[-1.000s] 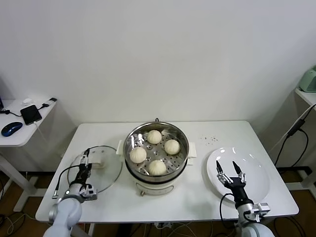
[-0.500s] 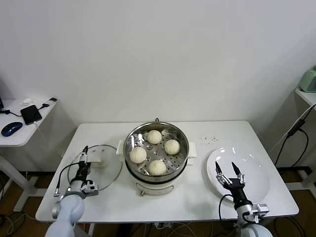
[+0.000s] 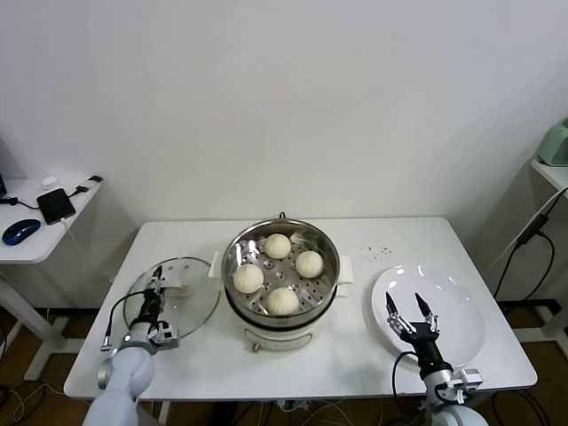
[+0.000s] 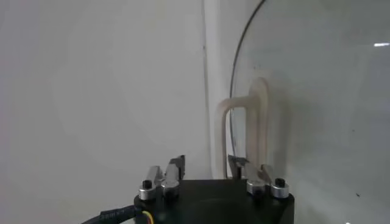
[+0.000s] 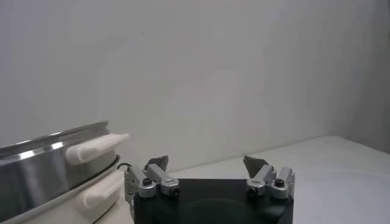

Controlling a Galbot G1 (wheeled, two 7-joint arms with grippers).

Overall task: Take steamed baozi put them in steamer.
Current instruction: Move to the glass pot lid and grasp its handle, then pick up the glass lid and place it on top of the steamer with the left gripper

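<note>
Four cream-white baozi sit on the perforated tray inside the steel steamer [image 3: 232, 286]: one at the back [image 3: 278, 246], one at the right [image 3: 309, 264], one at the left [image 3: 248, 278], one at the front [image 3: 283, 301]. The steamer's side handle shows in the right wrist view [image 5: 96, 148]. My left gripper [image 3: 153, 281] is open and empty, low over the glass lid [image 3: 191, 304], close to its cream handle [image 4: 246, 129]. My right gripper [image 3: 404, 304] is open and empty over the near left part of the white plate [image 3: 457, 311].
The glass lid lies flat to the left of the steamer and the empty white plate to its right. A side table [image 3: 35, 240] with a phone and a mouse stands at the far left. Dark specks [image 3: 377, 249] lie on the table behind the plate.
My left gripper has moved slightly right and forward over the lid. My right gripper has drawn back a little toward the table's front edge. The baozi have not moved.
</note>
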